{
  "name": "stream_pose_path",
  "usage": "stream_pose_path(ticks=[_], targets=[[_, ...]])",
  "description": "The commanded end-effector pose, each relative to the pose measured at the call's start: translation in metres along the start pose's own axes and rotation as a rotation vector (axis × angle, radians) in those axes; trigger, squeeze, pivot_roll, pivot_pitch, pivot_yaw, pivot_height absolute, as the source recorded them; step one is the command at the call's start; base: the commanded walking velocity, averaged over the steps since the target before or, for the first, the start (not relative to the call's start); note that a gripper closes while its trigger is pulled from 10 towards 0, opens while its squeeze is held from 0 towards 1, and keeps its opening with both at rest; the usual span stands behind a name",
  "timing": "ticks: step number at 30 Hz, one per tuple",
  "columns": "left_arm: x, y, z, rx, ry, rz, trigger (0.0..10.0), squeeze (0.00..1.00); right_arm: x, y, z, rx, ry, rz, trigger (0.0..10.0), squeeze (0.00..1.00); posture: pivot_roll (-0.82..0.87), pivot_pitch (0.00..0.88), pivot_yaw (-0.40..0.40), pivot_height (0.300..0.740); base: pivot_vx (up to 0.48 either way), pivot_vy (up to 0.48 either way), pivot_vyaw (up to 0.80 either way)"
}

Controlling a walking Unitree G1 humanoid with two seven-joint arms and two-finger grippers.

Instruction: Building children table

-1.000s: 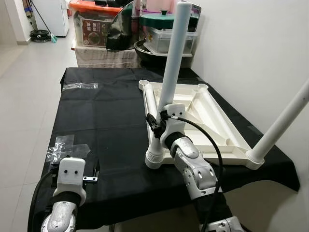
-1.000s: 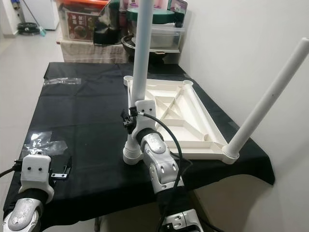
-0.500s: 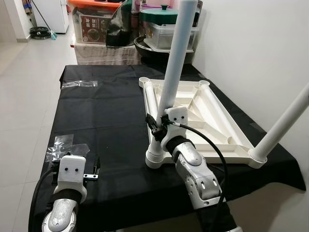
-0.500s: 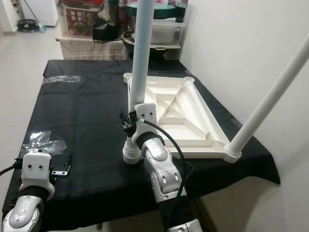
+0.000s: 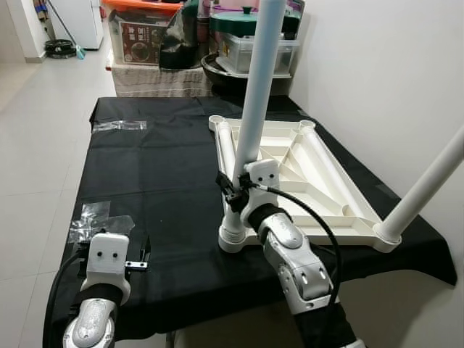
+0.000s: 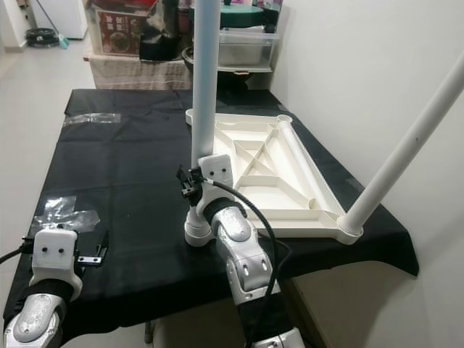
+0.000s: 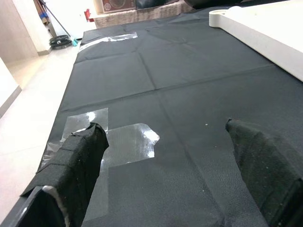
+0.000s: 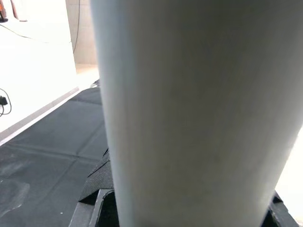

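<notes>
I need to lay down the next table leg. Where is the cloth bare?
Bare black cloth lies between the plastic strip at the far left, the clear bags near the left gripper, and the upturned tabletop. Crowded: the tabletop's near corner, where the right gripper holds a leg.

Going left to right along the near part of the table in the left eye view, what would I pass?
Plastic wrap → left gripper → white leg held by the right gripper → upside-down tabletop → second leg at its near right corner.
</notes>
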State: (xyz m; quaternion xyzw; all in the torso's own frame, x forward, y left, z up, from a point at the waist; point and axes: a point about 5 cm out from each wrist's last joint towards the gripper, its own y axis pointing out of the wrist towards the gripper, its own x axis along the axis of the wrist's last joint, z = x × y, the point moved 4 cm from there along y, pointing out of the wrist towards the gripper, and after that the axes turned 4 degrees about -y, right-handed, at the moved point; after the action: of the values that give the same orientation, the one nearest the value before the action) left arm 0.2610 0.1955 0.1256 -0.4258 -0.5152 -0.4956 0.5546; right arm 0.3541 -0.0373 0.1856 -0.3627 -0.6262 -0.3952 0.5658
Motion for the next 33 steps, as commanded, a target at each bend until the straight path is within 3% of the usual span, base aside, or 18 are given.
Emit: stream_pose_path(ticks=[1,12,13,15,21,33], targets=[[-0.006,0.0,-0.003,-0.007,-0.001,0.018,10.0,0.0,-0.012,-0.002,0.004,0.024,0.012,0.052,10.0,0.0,0.1,0.0,-0.117,0.74,0.0,0.0,0.0],[-0.006,0.0,-0.003,-0.008,0.0,0.019,10.0,0.0,-0.009,-0.002,0.003,0.026,0.017,0.04,10.0,0.0,0.1,0.0,-0.118,0.74,0.0,0.0,0.0],[-0.006,0.0,-0.003,-0.008,0.001,0.019,10.0,0.0,-0.008,-0.002,0.003,0.023,0.017,0.038,10.0,0.06,0.1,0.0,-0.118,0.74,0.0,0.0,0.0],[-0.007,0.0,-0.003,-0.008,0.001,0.019,10.0,0.0,-0.007,-0.002,0.003,0.017,0.02,0.033,10.0,0.09,0.1,0.0,-0.116,0.74,0.0,0.0,0.0],[-0.007,0.0,-0.002,-0.013,0.002,0.02,10.0,0.0,-0.001,-0.003,0.001,0.006,0.023,0.01,10.0,0.07,0.1,0.0,-0.112,0.74,0.0,0.0,0.0],[-0.007,0.0,-0.003,-0.018,0.005,0.02,10.0,0.0,0.003,-0.003,0.002,0.005,0.029,-0.005,10.0,0.11,0.1,0.0,-0.11,0.74,0.0,0.0,0.0]])
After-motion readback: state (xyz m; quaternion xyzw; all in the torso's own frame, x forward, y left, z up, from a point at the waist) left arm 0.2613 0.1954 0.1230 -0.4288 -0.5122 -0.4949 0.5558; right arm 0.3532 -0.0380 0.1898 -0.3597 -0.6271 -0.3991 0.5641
